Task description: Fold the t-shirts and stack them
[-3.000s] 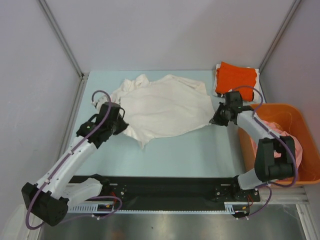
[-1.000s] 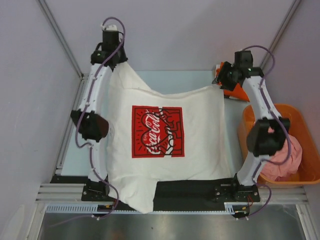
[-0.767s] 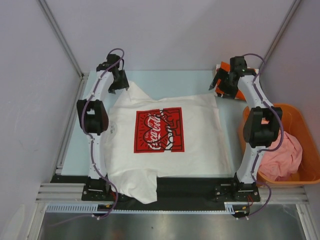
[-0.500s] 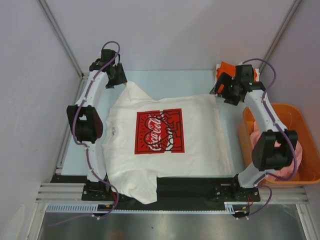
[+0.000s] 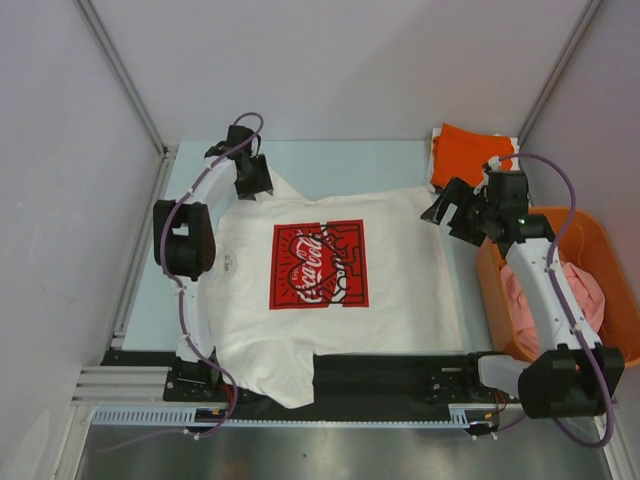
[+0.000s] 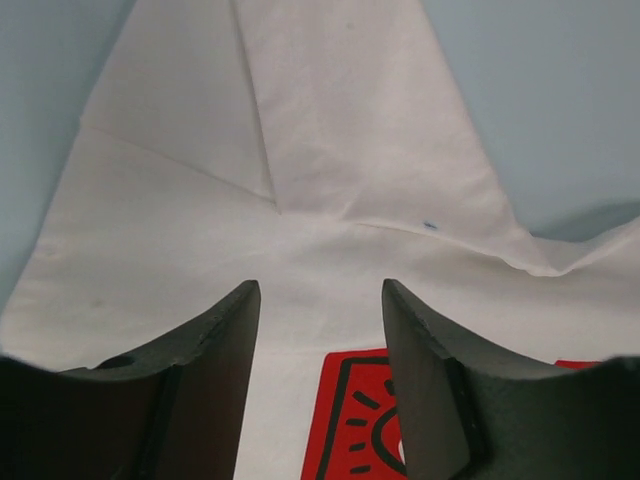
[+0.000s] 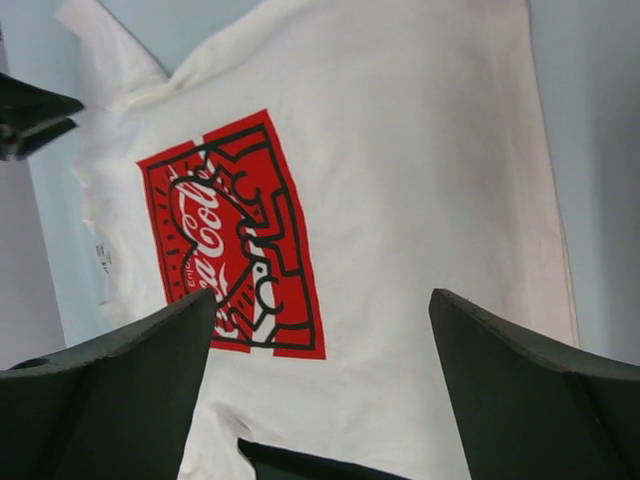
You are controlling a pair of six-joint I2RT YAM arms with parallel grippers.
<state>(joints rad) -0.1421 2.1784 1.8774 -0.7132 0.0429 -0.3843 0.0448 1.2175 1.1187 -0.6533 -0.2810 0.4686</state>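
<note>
A white t-shirt with a red-and-black chest print lies spread face-up on the pale blue table, its near side draped over the front edge. The left gripper and right gripper hover over its far side, jaws apart and empty. A folded orange t-shirt sits far right, and a pink t-shirt lies in the orange basket.

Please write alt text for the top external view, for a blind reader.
A white t-shirt with a red-and-black print lies spread flat, print up, on a pale blue table, with the left arm and right arm at its far corners. A folded orange t-shirt lies far right; a pink t-shirt fills an orange basket.
</note>
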